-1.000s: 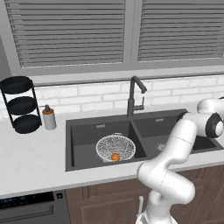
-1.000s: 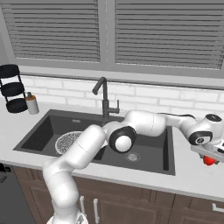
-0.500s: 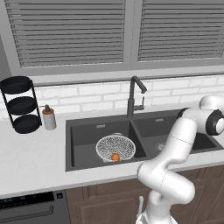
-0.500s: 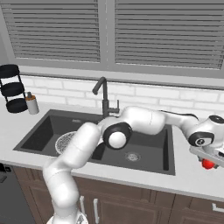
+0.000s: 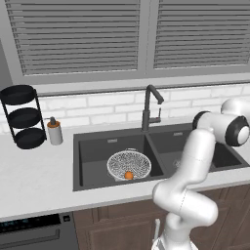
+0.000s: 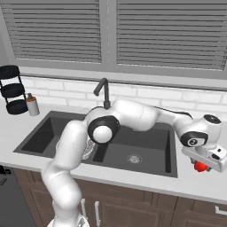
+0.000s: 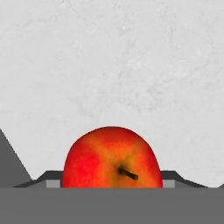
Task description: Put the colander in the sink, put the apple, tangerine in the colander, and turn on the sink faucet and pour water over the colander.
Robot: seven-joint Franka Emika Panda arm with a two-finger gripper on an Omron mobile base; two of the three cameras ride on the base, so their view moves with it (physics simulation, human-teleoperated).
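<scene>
Held between the fingers, at the bottom middle of the hand view, was the apple [image 7: 110, 158], stem up and leaning slightly aside, above pale marbled counter [image 7: 113, 65]. In the right base view the gripper [image 6: 201, 165] hung over the counter to the right of the sink [image 6: 146, 163], with the red fruit showing just under the hand. The fingertips already pinched the apple, and it was lifted clear of the counter.

By my judgement the apple would handle as a firm, light, smooth ball: stiff enough to take a squeeze without bruising much, but glossy and round, so apt to roll or squirt out of an off-centre pinch. The best hold would be across its widest girth, pads on opposite flanks level with its middle, clear of the stem hollow.

Far from the fingers, across the sink's right basin, the colander [image 5: 129, 164] stood upright in the left basin, with the tangerine [image 5: 128, 175] lying inside it near its front wall. No apple was in it yet. The right basin held nothing but its drain [image 6: 132, 157]. The sink faucet [image 5: 149, 107] stood behind the divider, and no water could be seen running.
</scene>
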